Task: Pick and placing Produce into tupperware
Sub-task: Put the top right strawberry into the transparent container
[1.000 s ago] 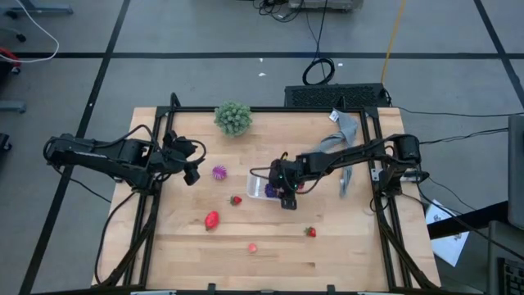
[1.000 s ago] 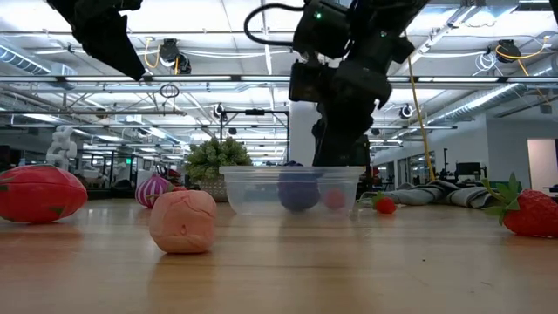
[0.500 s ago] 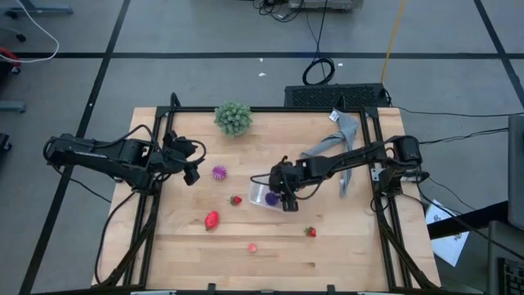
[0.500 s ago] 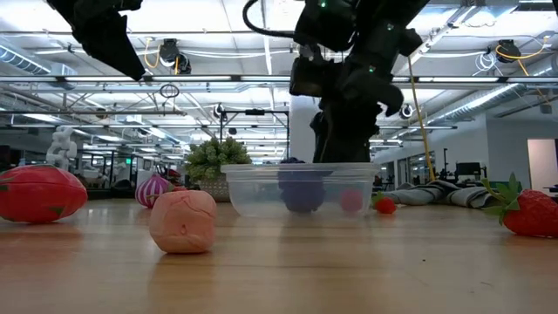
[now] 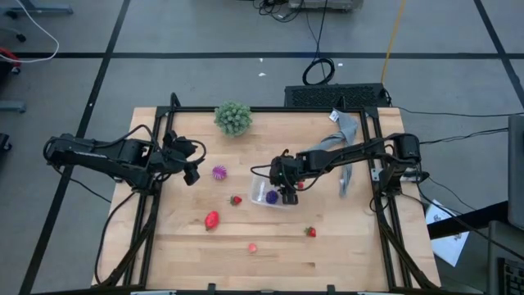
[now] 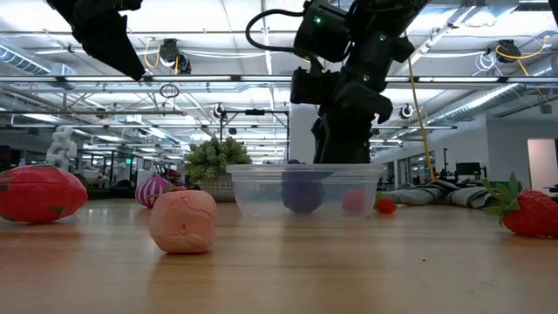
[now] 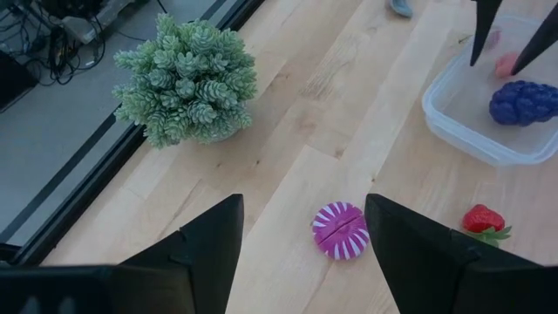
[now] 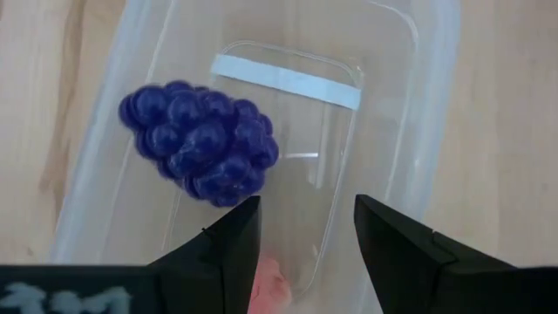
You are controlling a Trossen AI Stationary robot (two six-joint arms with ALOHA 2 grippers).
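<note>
High view: the right end effector (image 5: 288, 195) hangs over the tupperware (image 5: 259, 194) mid-desk; the left end effector (image 5: 191, 166) waits apart. Right wrist view: its fingers (image 8: 228, 244) spread, empty, above the grape cluster (image 8: 199, 142) and a pink piece (image 8: 268, 292) inside.

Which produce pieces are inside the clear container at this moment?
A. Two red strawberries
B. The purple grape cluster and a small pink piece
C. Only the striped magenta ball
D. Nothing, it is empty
B: the right wrist view shows the purple grape cluster lying in the tupperware, with a small pink piece between the open fingers of the right gripper; the low view shows both inside too.
</note>
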